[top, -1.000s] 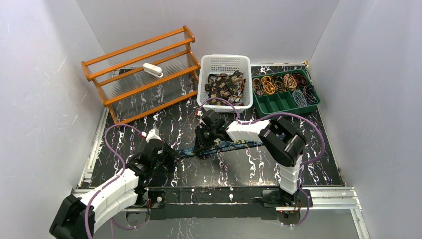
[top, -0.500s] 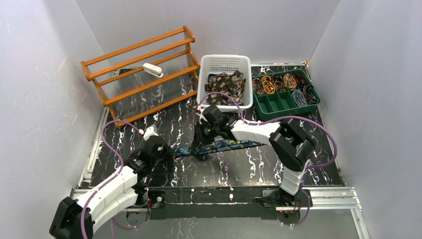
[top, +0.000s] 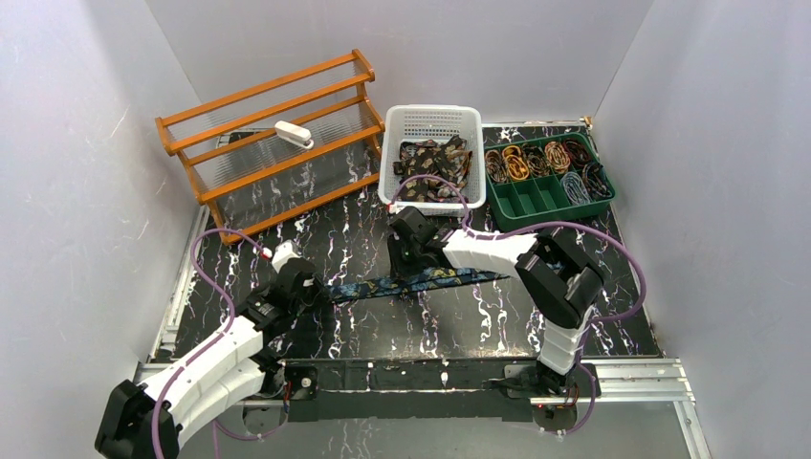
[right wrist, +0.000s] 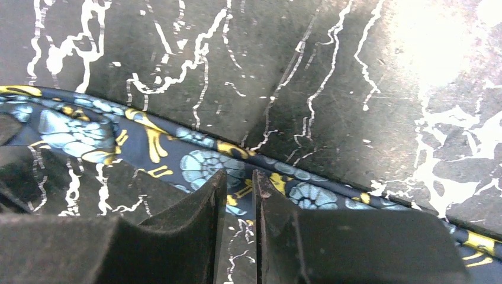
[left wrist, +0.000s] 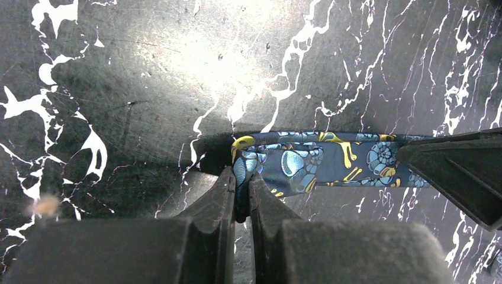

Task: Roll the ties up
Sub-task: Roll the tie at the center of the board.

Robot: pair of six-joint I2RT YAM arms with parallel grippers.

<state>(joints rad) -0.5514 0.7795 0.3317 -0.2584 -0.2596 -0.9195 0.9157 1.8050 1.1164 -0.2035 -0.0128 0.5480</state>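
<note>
A dark blue tie (top: 449, 278) with teal and gold paisley lies stretched left to right on the black marbled table. My left gripper (top: 318, 290) is shut on its left end, and the left wrist view shows the tie (left wrist: 319, 158) folded between the left gripper's (left wrist: 241, 184) closed jaws. My right gripper (top: 413, 275) stands over the tie's middle. In the right wrist view the right gripper (right wrist: 240, 178) has its jaws a little open, with the tie (right wrist: 201, 164) lying flat past the tips and nothing pinched.
A white basket (top: 432, 117) holding more ties stands at the back centre. Right of it is a green tray (top: 541, 199) with rolled ties in its far compartments. A wooden rack (top: 239, 163) with a white object (top: 294, 135) on it fills the back left.
The right gripper's jaws have parted slightly and it has shifted right and back. My left gripper has drawn the tie's end leftward, and the tie lies straighter.
</note>
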